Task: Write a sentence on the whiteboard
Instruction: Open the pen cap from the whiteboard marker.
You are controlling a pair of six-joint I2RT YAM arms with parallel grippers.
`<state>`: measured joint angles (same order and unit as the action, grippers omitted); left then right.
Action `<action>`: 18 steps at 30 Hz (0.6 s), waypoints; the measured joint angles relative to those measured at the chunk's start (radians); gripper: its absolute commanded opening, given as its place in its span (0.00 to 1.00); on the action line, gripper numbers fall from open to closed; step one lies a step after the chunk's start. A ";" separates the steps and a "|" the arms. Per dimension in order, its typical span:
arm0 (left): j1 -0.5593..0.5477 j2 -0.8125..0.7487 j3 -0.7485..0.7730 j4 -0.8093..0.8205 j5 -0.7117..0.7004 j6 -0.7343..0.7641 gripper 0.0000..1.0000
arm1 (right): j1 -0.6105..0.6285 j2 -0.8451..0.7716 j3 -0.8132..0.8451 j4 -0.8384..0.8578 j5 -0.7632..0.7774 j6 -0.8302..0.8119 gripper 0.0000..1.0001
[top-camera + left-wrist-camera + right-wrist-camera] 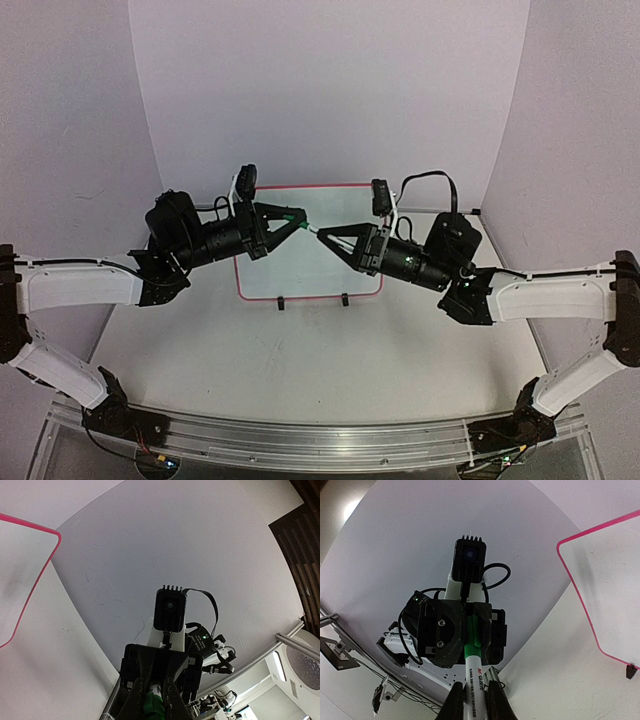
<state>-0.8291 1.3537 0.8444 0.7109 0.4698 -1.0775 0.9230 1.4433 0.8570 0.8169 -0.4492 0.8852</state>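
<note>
The whiteboard [296,272] with a thin red frame leans at the table's middle back, and no sentence shows on its face. Above it my two grippers meet tip to tip along one marker [308,227]. The left gripper [295,220] is shut on the marker's green cap [153,706]. The right gripper [326,235] has its fingers [452,705] closed against the white barrel [472,677]. In the right wrist view the green cap [472,632] sits inside the left gripper's black jaws. A corner of the whiteboard [20,575] shows in the left wrist view.
White walls close the table at the back and both sides. Two small black feet [281,303] stick out at the board's near edge. An aluminium rail [300,440] runs along the table's near edge by the arm bases.
</note>
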 measured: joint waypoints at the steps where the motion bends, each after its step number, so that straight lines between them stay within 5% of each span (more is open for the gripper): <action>1: 0.000 0.000 0.000 0.002 0.000 -0.001 0.00 | 0.000 0.000 0.000 0.000 0.001 -0.001 0.09; 5: 0.000 0.000 0.000 0.008 0.001 -0.008 0.00 | -0.002 0.001 0.000 0.011 0.000 -0.002 0.00; 18: -0.002 -0.005 0.000 -0.031 0.007 0.005 0.00 | 0.008 -0.001 -0.055 0.069 0.039 -0.013 0.00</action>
<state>-0.8307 1.3491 0.8440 0.6804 0.4770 -1.0725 0.9306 1.4422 0.8021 0.8864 -0.4103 0.8719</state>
